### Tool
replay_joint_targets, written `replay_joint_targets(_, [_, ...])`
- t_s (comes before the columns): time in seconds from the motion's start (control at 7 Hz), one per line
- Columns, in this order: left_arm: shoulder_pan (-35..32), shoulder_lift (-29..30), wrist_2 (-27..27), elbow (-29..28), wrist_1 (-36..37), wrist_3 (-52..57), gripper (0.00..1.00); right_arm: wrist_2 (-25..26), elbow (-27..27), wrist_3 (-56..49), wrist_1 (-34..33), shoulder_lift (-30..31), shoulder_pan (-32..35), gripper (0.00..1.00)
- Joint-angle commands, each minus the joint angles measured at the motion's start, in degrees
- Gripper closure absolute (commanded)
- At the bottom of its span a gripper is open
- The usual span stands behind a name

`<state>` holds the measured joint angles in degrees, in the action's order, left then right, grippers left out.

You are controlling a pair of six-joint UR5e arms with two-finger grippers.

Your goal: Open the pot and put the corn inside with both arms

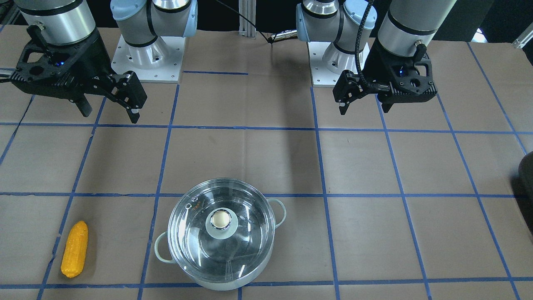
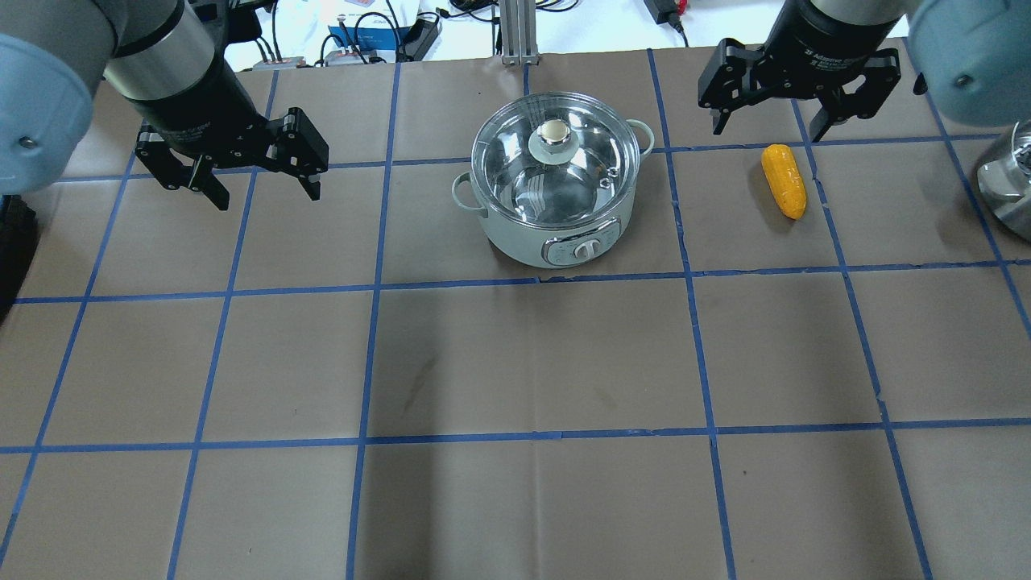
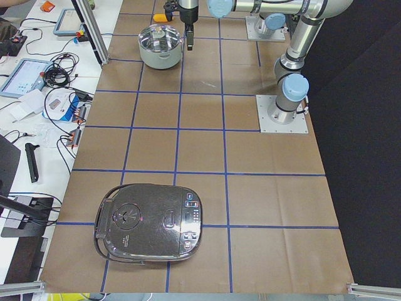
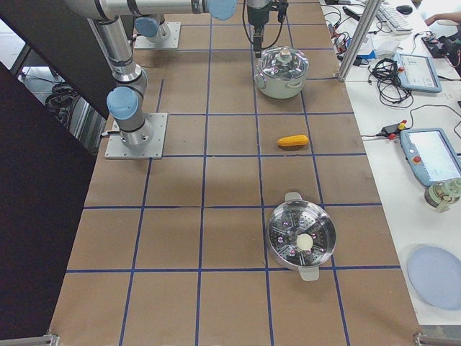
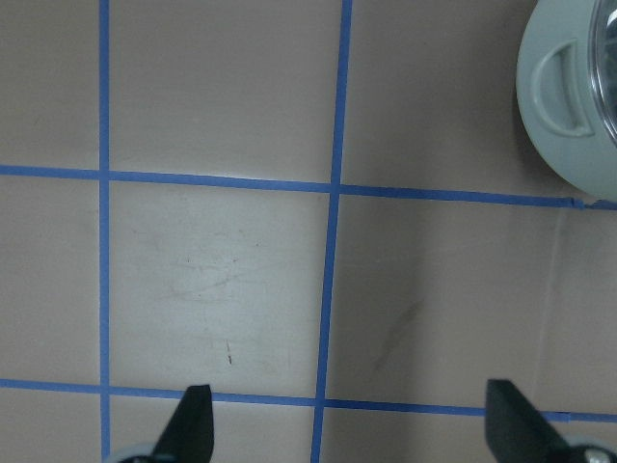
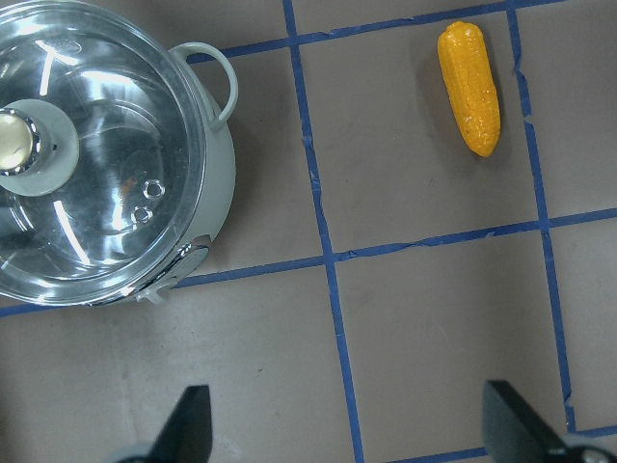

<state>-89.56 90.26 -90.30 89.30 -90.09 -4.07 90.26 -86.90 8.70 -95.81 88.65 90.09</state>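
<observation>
Overhead exterior view gives me the clearest look. The wide shallow pot, with pale body, shiny steel inside and 2 pale loop handles, stands on the brown paper worktop, which blue tape lines divide into squares. Its round clear glass lid with a pale knob sits closed on the pot. On the pot's wall facing the robot there is a small panel with a white dial. The small orange-yellow corn cob with bumpy kernels lies flat on the worktop on the robot's right of the pot, apart from it, in the next square.

The black 2-finger left end effector hangs over the worktop on the robot's left of the pot, well apart from it. Its fingers are spread wide with nothing between them. The black 2-finger right end effector hangs high above the worktop on the robot's side of the corn cob without touching it, also spread wide and empty.

From the right wrist camera both the pot and the corn cob are seen below. The left wrist camera catches only 1 handle of the pot in its upper right corner.

The side views show a dark rice cooker at the robot's left end of the worktop and a round steel steamer pot at the right end.
</observation>
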Motion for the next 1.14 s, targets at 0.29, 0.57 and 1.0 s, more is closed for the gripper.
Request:
replay_joint_targets(0.29, [-0.52,3.14,0.91,-2.44,0.7,-2.32,0.0,-0.08,0.07,-0.96,0.36,0.04,0.0,0.0])
replay_joint_targets(0.57, [-7.25,11.81,1.27,-10.49,2.89,-5.85,0.0,0.09,0.42,-9.35,1.84,-0.66,-1.48,0.0])
replay_joint_targets(1.0, [-17.03,28.34,1.36,-25.36,8.42,-18.93,0.0,0.0,5.49,-14.64,-1.93,-11.96,-10.43,0.0])
